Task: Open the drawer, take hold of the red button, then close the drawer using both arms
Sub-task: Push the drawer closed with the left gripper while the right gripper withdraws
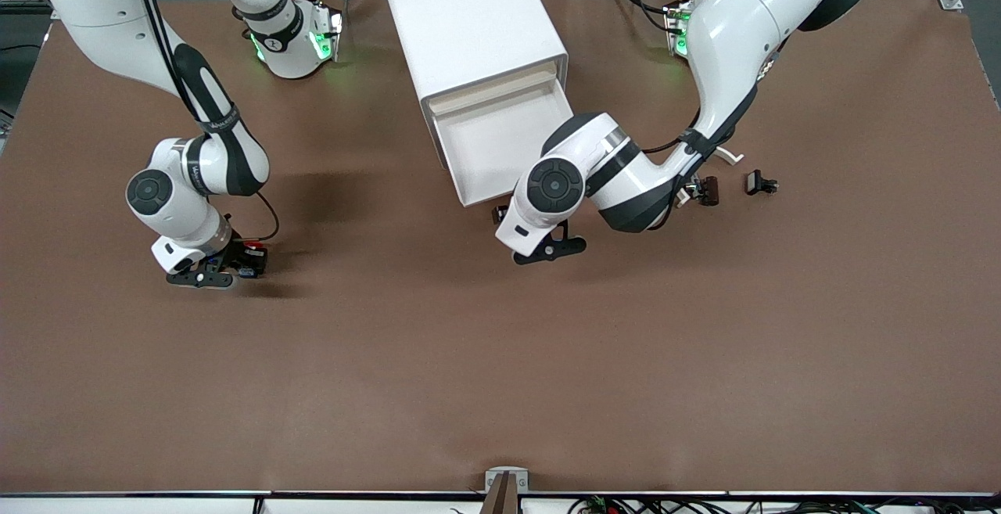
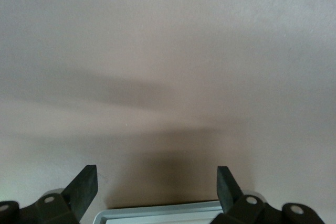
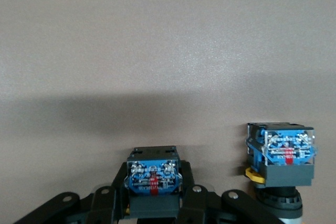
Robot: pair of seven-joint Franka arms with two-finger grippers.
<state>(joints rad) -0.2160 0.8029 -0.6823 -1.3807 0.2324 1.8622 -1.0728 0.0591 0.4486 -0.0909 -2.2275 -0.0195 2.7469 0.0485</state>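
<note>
Right claw [image 1: 235, 267] apparently pinches the button [image 1: 252, 249]; left claw [image 1: 500, 215] spread beside drawer [image 1: 500, 142].

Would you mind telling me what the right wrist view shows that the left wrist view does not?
Only the right wrist view: the right tool shut on a button with a blue end, and a second button with a yellow collar standing beside it.

Only the left wrist view: the left tool open and holding nothing, over the edge of the open drawer.

Both: the brown table with arm shadows.
</note>
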